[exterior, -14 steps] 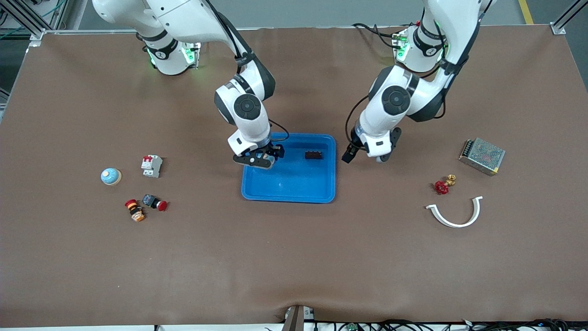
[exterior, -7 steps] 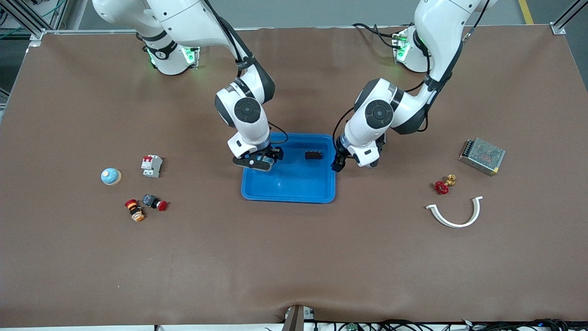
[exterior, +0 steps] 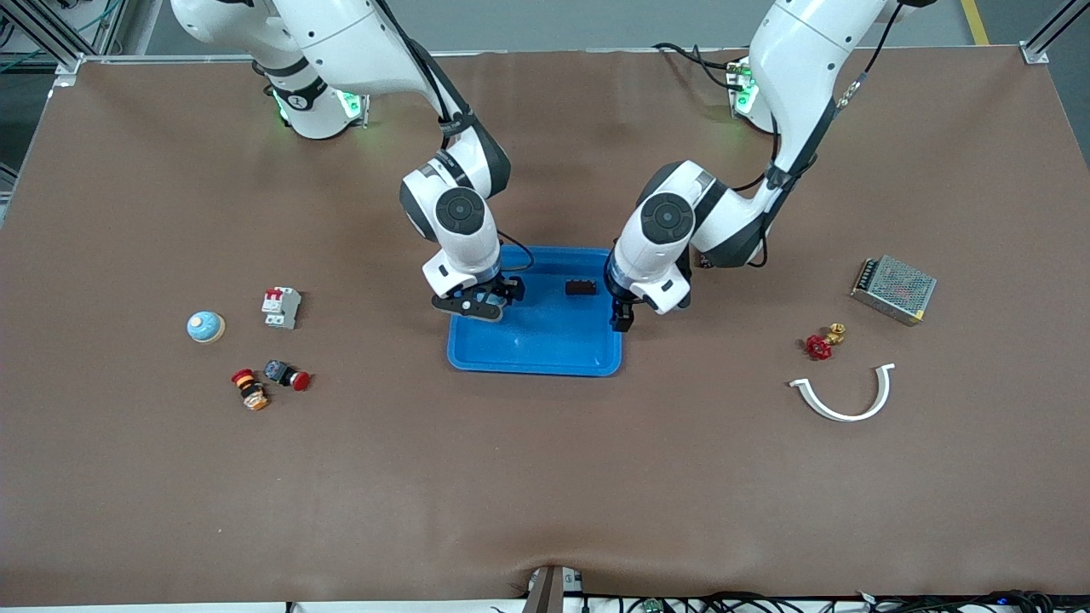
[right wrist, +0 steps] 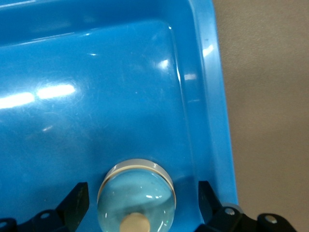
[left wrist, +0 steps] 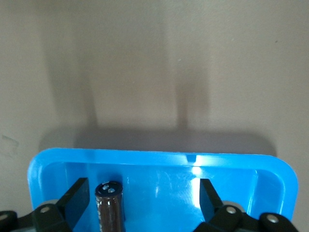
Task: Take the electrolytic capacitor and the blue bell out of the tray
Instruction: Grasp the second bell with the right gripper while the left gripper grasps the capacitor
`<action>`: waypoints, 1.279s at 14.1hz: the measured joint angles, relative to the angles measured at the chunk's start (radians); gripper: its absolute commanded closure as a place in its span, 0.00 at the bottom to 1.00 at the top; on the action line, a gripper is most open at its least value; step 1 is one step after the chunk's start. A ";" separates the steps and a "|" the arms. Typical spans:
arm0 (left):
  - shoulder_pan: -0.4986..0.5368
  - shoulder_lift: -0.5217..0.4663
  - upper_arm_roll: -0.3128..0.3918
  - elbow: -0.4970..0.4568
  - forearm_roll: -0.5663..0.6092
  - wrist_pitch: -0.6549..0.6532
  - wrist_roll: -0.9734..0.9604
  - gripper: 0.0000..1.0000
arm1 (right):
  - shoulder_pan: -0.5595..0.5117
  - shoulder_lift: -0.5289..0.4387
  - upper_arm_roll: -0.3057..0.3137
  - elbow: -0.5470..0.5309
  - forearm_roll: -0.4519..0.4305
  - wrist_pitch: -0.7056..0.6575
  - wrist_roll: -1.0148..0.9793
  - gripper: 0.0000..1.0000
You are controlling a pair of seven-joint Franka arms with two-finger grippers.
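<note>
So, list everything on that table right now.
tray: one, blue, table middle
bell: one, pale blue, in tray between right jaws
capacitor: one, dark, in tray
second bell: one, blue, right arm's end
breaker: one, white and red, beside second bell
push buttons: two, red-capped, nearer camera than breaker
power supply: one, metal, left arm's end
valve: one, red and brass, beside power supply
curved clip: one, white, nearer camera than valve
right gripper: open, over tray
left gripper: open, over tray's rim
</note>
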 measured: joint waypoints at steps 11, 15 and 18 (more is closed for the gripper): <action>-0.062 0.055 0.000 0.025 0.026 -0.001 -0.066 0.00 | 0.001 0.022 0.003 0.022 -0.001 -0.001 0.006 0.00; -0.085 0.074 0.000 0.035 0.094 -0.001 -0.088 0.00 | 0.001 0.023 0.004 0.022 -0.001 -0.002 0.006 0.34; -0.094 0.097 0.000 0.058 0.101 -0.001 -0.110 0.00 | 0.001 0.022 0.005 0.026 -0.001 -0.004 0.006 0.51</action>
